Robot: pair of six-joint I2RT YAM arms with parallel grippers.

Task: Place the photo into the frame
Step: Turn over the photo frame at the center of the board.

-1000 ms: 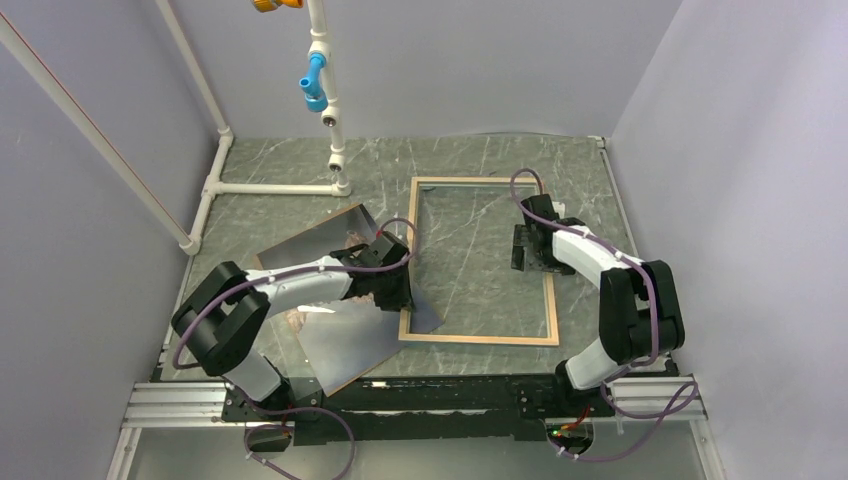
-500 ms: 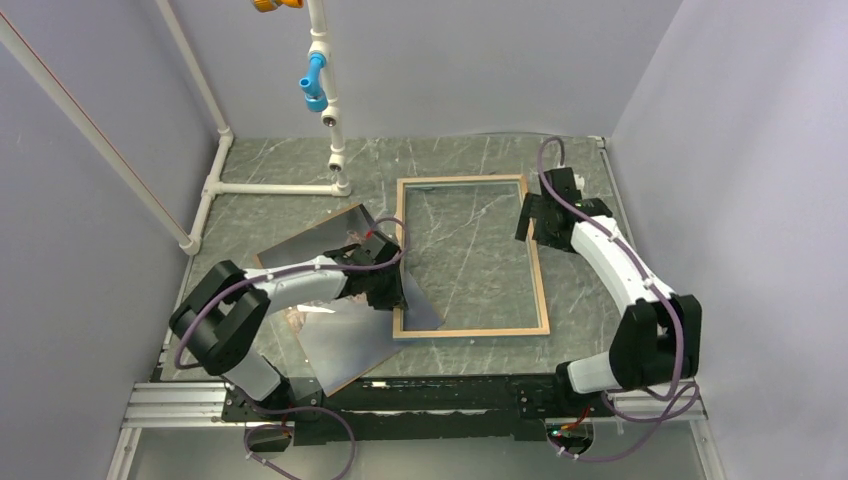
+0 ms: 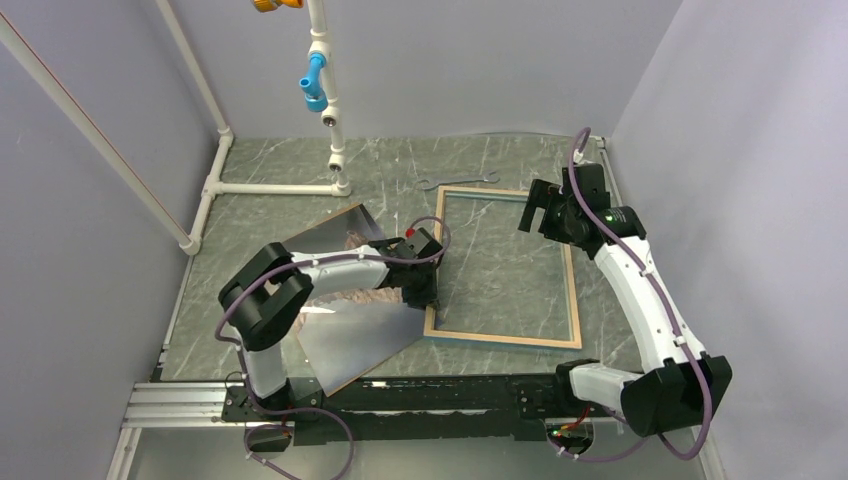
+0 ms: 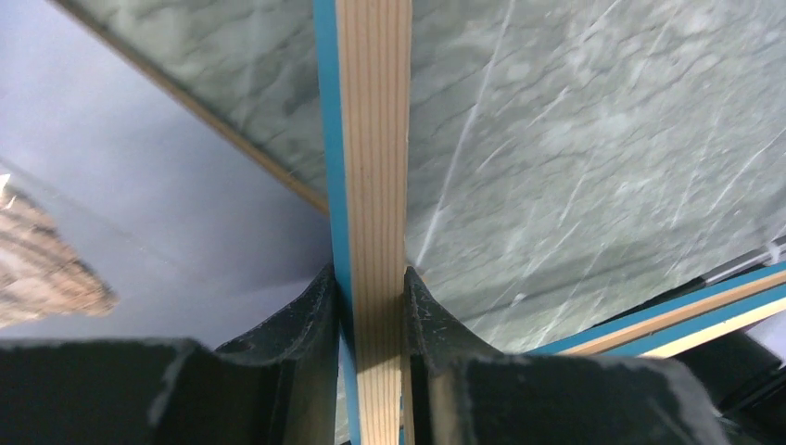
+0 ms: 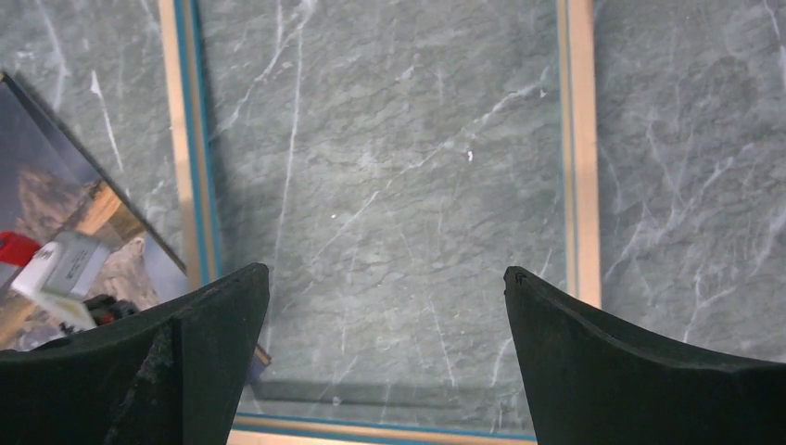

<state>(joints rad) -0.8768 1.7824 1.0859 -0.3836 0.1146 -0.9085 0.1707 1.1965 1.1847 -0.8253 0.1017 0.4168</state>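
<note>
The frame [image 3: 572,285] lies with its pale wood back up on the right half of the marbled counter [image 3: 280,165]. The overhead view shows it whole, a thin rectangle with bare stone showing through its opening. The left gripper [image 3: 428,292] meets its left rail close to the near-left corner. Only the left wrist view settles the grip. There the left gripper [image 4: 371,298] is narrowed onto that rail, one black finger pressed to each side of the frame [image 4: 375,139], and a strip of bright blue front runs along the wood's edge. Whether the rail is lifted off the stone cannot be told. The photo [image 3: 338,233] lies to the left of the frame, partly under the left arm, and from above it reads mostly as grey glare. The right wrist view shows the photo [image 5: 46,199] better, its rocky mountain print just outside the frame's [image 5: 582,139] left rail. The left wrist view catches only a scrap of brown rock on the photo [image 4: 44,271]. The right gripper [image 3: 535,210] hovers above the frame's far-right corner. In its own camera the right gripper [image 5: 385,272] is spread wide with nothing between the fingers. The overhead view alone shows a wrench [image 3: 458,181] just beyond the frame's far rail and a white pipe stand [image 3: 325,110] at the back left.
</note>
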